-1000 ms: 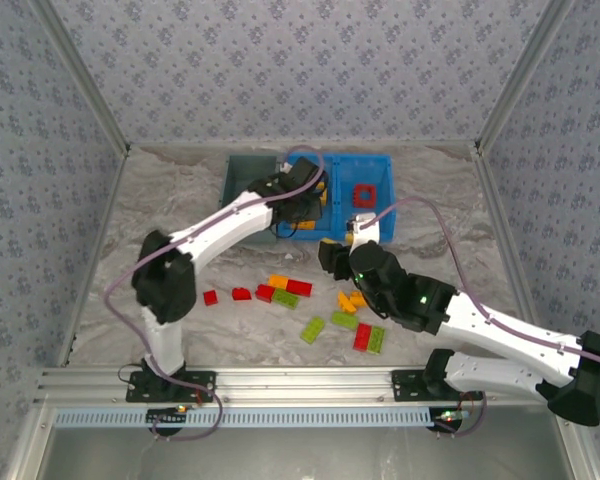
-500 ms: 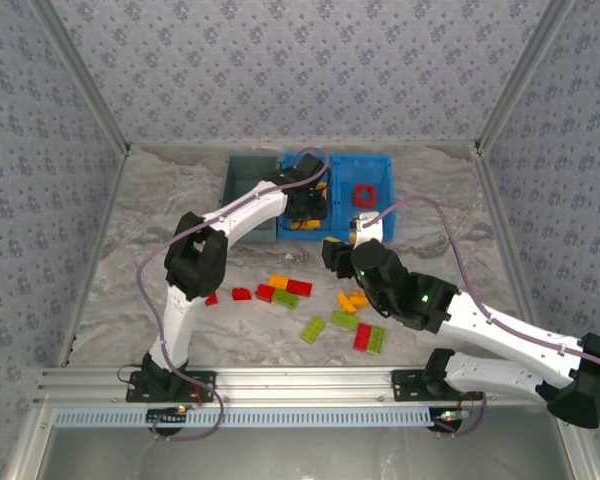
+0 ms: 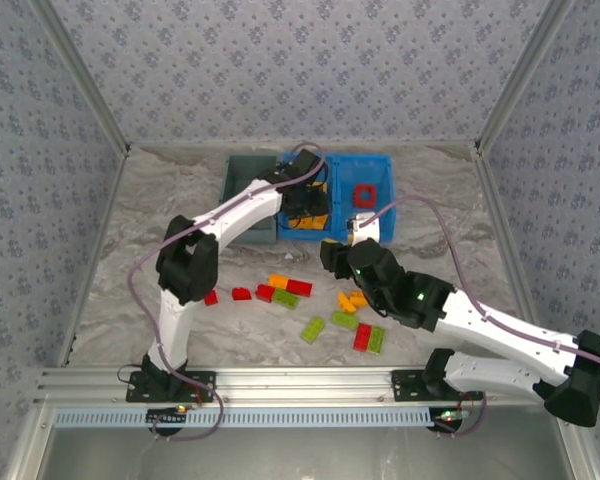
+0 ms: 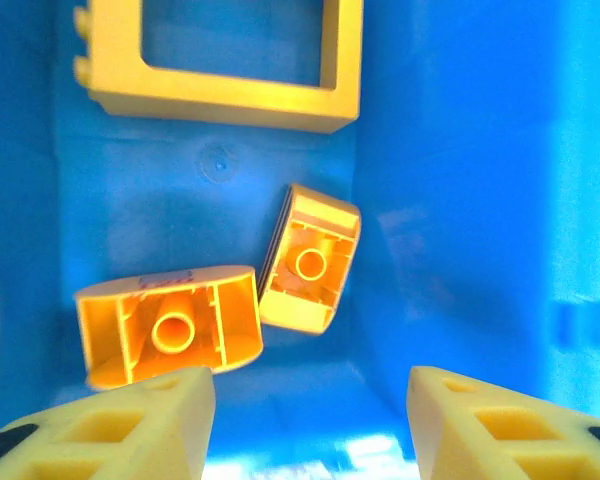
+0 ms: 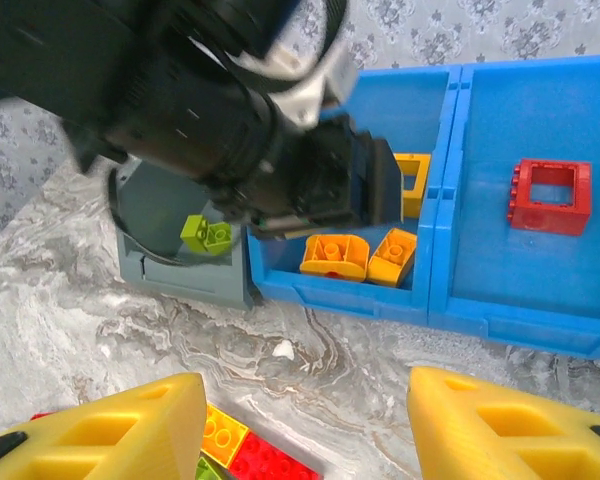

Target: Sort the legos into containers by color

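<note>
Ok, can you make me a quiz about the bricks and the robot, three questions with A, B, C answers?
1. The left pincer is:
A shut on a brick
B shut on a frame
C open and empty

2. The brick in the grey bin is:
A green
B red
C orange

3. The red frame lies:
A in the left pincer
B in the right half of the tray
C in the grey bin

Answers:
1 C, its fingers stand apart with nothing between them.
2 A, the right wrist view shows it lime green.
3 B, it sits alone in the blue tray's right half.
</note>
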`<state>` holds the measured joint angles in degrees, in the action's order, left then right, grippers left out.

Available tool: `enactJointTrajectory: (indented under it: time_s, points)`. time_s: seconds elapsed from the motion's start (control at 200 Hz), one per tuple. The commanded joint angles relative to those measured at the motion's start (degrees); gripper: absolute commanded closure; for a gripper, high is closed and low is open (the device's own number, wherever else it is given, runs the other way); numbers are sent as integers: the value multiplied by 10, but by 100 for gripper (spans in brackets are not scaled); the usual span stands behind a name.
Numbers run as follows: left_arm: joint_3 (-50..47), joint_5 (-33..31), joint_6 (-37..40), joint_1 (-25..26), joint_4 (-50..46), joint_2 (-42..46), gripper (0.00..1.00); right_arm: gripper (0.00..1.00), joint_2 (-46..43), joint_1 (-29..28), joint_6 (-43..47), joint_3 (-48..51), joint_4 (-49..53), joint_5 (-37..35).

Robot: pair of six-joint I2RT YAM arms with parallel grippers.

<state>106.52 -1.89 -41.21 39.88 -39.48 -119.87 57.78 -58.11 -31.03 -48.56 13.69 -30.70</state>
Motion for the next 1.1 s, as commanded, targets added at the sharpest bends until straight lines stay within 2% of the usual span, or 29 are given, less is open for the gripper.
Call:
enactJointTrajectory:
  time_s: [0.0, 0.08, 0.19, 0.305, 0.4, 0.6, 0.735, 1.094]
  points:
    - [-32, -68, -23, 8, -20, 126, 49, 42, 30, -2, 10, -8, 6, 26]
    - [-90, -139, -37, 22, -40, 216, 50, 42, 76, -12, 34, -22, -13, 74]
    - [-203, -203, -66, 39, -70, 366, 49, 41, 155, -30, 74, -49, -53, 183]
    - [-330, -228, -113, 44, -125, 524, 49, 38, 265, -62, 117, -115, -54, 267]
    - [-406, -246, -157, 44, -198, 652, 49, 30, 365, -91, 162, -201, -19, 297]
    - [-479, -269, -240, 44, -320, 885, 48, 16, 549, -105, 255, -389, 80, 347]
    - [-474, -283, -255, 44, -364, 942, 48, 13, 638, -98, 265, -488, 133, 353]
    - [-466, -280, -246, 44, -358, 937, 48, 11, 757, -94, 316, -615, 192, 312]
